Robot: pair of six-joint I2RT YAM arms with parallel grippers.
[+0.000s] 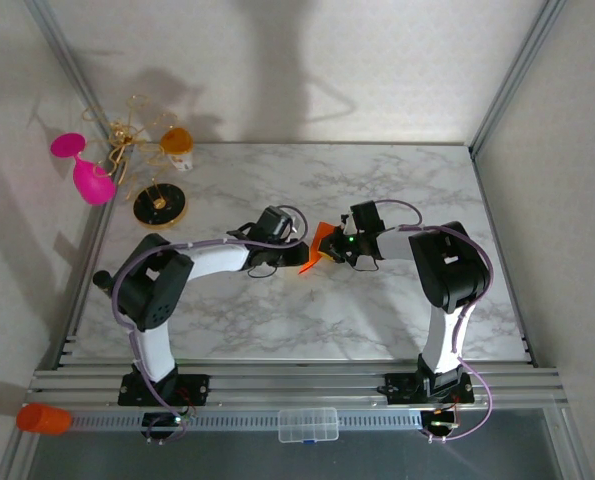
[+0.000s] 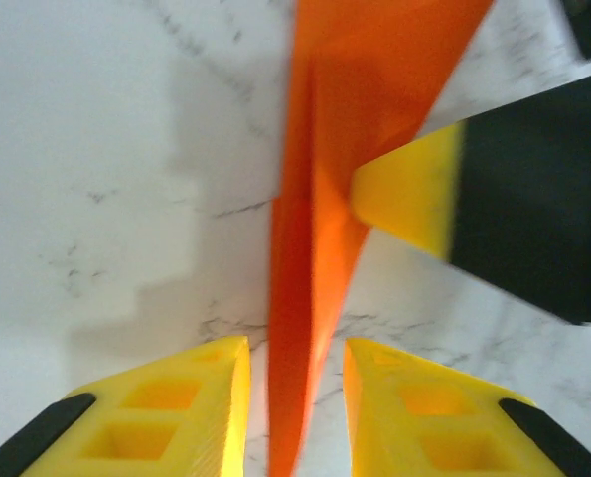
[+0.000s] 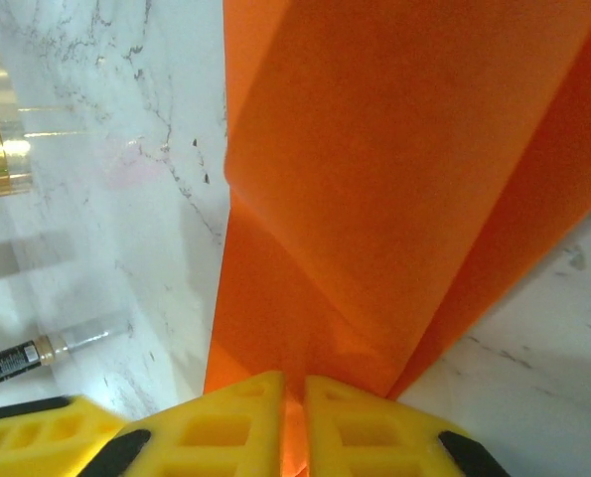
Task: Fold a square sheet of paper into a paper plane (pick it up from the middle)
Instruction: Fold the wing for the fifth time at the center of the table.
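Arms meet over the white marble surface (image 1: 277, 320). The right hand (image 3: 293, 386) is at the creased bright orange paper sheet (image 3: 374, 179); the left hand (image 2: 295, 350) straddles it, fingers apart.

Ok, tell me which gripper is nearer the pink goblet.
Left. The left gripper lies well right of the pink goblet; the right gripper sits farther right still, beyond the orange paper.
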